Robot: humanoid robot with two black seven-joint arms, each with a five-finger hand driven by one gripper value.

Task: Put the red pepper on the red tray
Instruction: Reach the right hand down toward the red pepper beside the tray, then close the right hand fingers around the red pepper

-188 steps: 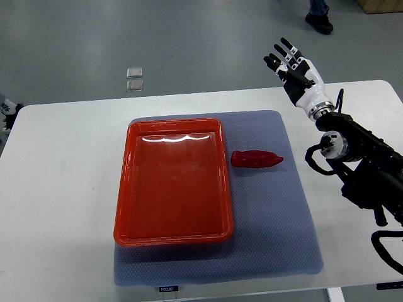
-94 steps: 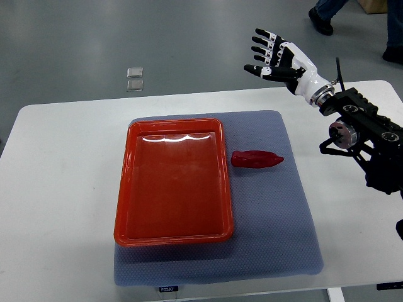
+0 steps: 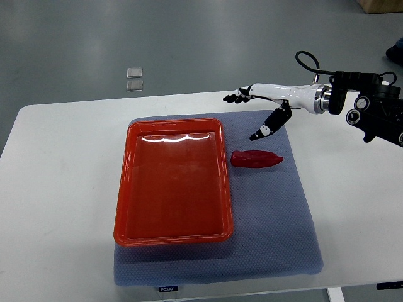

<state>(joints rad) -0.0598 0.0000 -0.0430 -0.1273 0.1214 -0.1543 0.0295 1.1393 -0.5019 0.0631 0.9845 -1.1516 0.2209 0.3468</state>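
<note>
Red pepper [image 3: 256, 158] lies on the grey mat [image 3: 277, 214], just below the right hand's thumb tip, not touched, pointed end facing right. Right hand [image 3: 263, 104] comes in from the right edge w/ fingers [image 3: 236, 97] stretched out flat toward the left and close together, thumb hanging down toward the pepper, nothing held. Red tray [image 3: 173, 182] sits left of and below the fingers, on the same mat; nothing inside it, only glare along its far wall. Pepper is just beside the tray's right rim, outside it. Mat rests on the white table [image 3: 60, 189].
</note>
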